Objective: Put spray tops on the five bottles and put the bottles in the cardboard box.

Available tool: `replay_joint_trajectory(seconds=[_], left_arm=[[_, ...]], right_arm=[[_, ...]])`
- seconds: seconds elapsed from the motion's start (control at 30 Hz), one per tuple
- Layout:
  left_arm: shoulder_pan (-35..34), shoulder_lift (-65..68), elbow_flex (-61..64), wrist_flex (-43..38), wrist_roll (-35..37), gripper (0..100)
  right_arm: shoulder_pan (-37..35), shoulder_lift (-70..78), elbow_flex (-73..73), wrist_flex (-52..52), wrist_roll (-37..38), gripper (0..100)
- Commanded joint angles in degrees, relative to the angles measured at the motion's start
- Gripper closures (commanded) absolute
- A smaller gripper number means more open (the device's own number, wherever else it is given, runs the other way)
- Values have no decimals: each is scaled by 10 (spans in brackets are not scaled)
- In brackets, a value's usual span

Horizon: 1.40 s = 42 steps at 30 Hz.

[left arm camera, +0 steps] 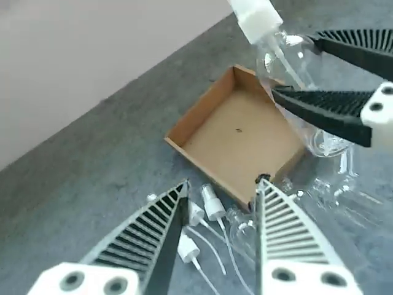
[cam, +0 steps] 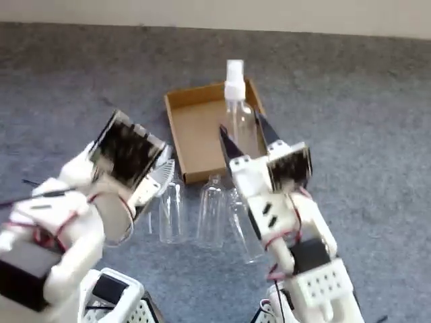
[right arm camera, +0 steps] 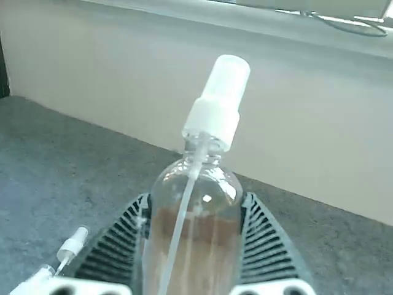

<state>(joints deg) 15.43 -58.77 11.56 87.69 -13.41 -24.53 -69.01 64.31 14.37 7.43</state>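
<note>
The right gripper (cam: 239,122) is clamped on a bottle (cam: 244,131) below its shoulder, which leaves the fitted top (cam: 234,79) free and the bottle upright over the right side of the box (cam: 195,124), probably so it can go in base first. The left gripper (left arm camera: 222,183) hangs with jaws apart above the loose tops (left arm camera: 212,206) and bare bottles (cam: 212,212) just near of the box, seemingly ready for the next top.

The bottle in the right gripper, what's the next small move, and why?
Probably lower the bottle into the cardboard box and release. The right gripper is shut on it, its spray top is already on, and it hangs over the box's edge.
</note>
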Motion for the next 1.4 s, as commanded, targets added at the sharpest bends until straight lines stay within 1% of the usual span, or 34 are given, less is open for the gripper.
replay_joint_trajectory(seconds=[0.0,0.07,0.13,0.23,0.3,0.4,0.57,0.73,0.97,1.13,1.23,1.3,1.37], left_arm=[[-16,-175,340,-221,5,828],[-16,-212,421,-280,6,827],[-13,-228,472,-318,10,810],[-5,-229,502,-350,58,729],[-3,-229,500,-353,75,701],[-4,-229,499,-363,76,713],[-17,-212,538,-433,75,731],[-73,-148,552,-490,74,730],[-83,-61,552,-529,74,730],[-80,-71,551,-527,74,730],[-83,-106,557,-520,76,730],[-84,-141,562,-491,75,730],[-87,-181,565,-450,73,730]], right_arm=[[-15,114,-132,-7,-43,995],[-33,159,-176,10,-61,995],[-51,201,-211,26,-76,995],[-81,255,-252,44,-85,995],[-96,281,-269,47,-85,995],[-114,306,-283,49,-85,995],[-145,308,-305,143,-85,995],[-144,308,-334,211,-85,995],[-143,307,-372,271,-83,995],[-133,316,-369,267,-81,995],[-82,328,-368,182,-51,995],[-50,356,-371,123,-35,995],[-32,401,-372,79,-28,995]])
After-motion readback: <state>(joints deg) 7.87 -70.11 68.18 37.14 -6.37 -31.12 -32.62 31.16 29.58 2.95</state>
